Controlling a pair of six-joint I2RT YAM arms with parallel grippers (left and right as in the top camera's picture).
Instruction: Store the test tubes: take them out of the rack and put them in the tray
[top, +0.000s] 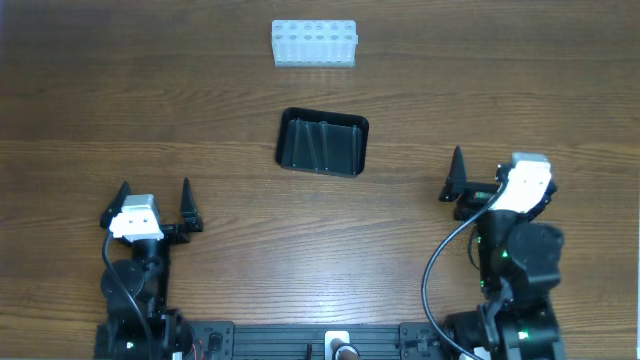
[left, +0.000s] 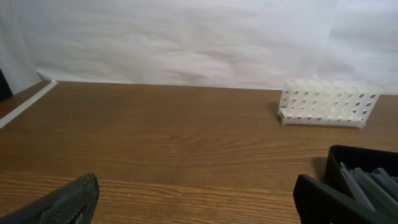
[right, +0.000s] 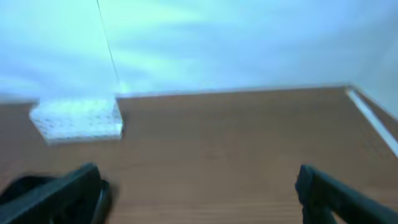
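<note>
Jaws on both arms are standing wide open, gripping nothing. Left gripper (top: 155, 200) is sitting low near its base at the near left of the wooden table (top: 150, 100), spread wide and well apart from everything. Right gripper (right: 199, 175) is sitting at the near right, also spread wide and holding nothing. In the top view one of its dark fingers (top: 457, 176) is pointing up the table, off to the right of the tray.

Black tray (top: 320, 171) is lying in the middle of the table, between the two arms and farther out than both. Clear test tubes (left: 365, 184) are lying flat inside it, side by side; count not readable.

White rack (top: 313, 44) is standing upright beyond the tray, near the far edge, apart from the tray with bare wood between them. No tubes are sitting in the rack's holes.

White backdrop (left: 186, 37) is hanging behind the table's far edge. Black cable (top: 432, 270) is looping off the right arm.
</note>
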